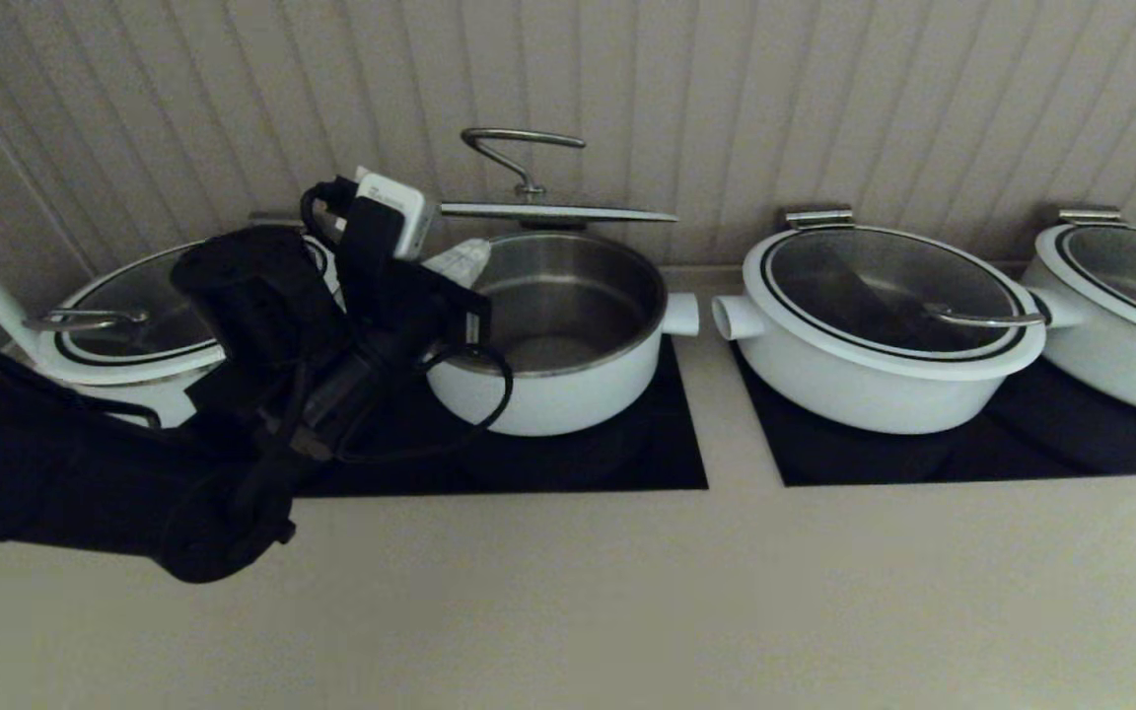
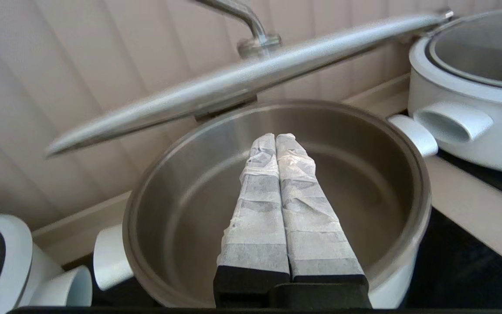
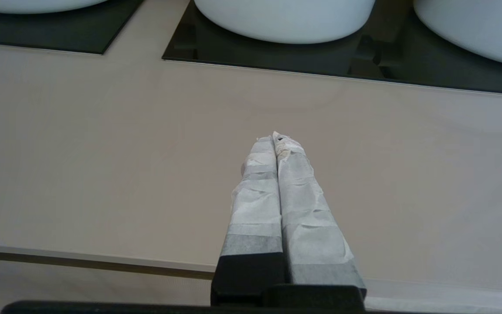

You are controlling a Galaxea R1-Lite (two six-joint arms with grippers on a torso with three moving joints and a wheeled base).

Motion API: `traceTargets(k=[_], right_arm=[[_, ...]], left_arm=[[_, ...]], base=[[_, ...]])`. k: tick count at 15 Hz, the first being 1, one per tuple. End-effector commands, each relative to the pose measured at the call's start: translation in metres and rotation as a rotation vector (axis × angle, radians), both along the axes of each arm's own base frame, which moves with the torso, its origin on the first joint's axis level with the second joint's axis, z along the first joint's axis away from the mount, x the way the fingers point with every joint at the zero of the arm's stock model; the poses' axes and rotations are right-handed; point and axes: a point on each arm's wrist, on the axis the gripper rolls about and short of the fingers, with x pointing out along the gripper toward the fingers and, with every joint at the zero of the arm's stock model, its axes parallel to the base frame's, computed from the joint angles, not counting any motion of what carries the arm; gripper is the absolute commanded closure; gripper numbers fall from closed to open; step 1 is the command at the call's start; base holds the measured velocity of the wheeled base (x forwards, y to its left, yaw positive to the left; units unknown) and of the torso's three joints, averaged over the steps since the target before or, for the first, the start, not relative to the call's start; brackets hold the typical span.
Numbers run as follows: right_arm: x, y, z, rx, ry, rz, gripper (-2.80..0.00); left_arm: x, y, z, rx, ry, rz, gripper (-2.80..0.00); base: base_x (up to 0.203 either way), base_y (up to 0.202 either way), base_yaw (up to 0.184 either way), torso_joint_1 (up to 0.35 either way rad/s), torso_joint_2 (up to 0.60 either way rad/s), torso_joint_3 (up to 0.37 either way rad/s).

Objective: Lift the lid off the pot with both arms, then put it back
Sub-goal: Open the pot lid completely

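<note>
The pot [image 1: 568, 365] stands open on a black hob panel [image 1: 647, 454] on the bench [image 1: 627, 592], its steel inside bare with nothing in it. One short white stub [image 1: 681, 314] sticks out from its side toward the next pot. The lid [image 1: 558, 210] is off the pot and sits level just above its back rim, close to the ribbed wall [image 1: 726, 99], with its curved steel handle [image 1: 519, 148] pointing up. In the left wrist view the lid [image 2: 242, 78] slants over the far edge of the pot [image 2: 399, 174], apart from the rim; what bears it cannot be made out.

Beside the pot, on the stub's side, is a wider, shallower pot [image 1: 884, 335] with its glass lid on, and past that another lidded pot [image 1: 1120, 306]. On the pot's other side a third lidded pot [image 1: 124, 325] is partly hidden by the left arm [image 1: 262, 394].

The left claw [image 2: 276, 137] hangs over the mouth of the pot with its taped fingers [image 2: 255, 209] pressed together, holding nothing and clear of the lid. The right claw [image 3: 277, 137] is well away from the pot, over bare bench in front of the hob panels, also closed tight on nothing.
</note>
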Motion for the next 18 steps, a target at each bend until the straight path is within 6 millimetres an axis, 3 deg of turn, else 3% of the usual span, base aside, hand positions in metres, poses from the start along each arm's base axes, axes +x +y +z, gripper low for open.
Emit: traceTargets(k=[1, 18], right_arm=[[0.000, 0.000, 0.000, -0.001, 0.001, 0.001, 0.00], [0.000, 0.000, 0.000, -0.001, 0.001, 0.001, 0.00]], left_arm=[[0.005, -0.002, 0.003, -0.009, -0.020, 0.003, 0.00], [0.049, -0.002, 0.013, -0.037, -0.099, 0.059, 0.00]], base=[[0.000, 0.000, 0.000, 0.000, 0.00, 0.000], [0.000, 0.000, 0.000, 0.000, 0.00, 0.000]])
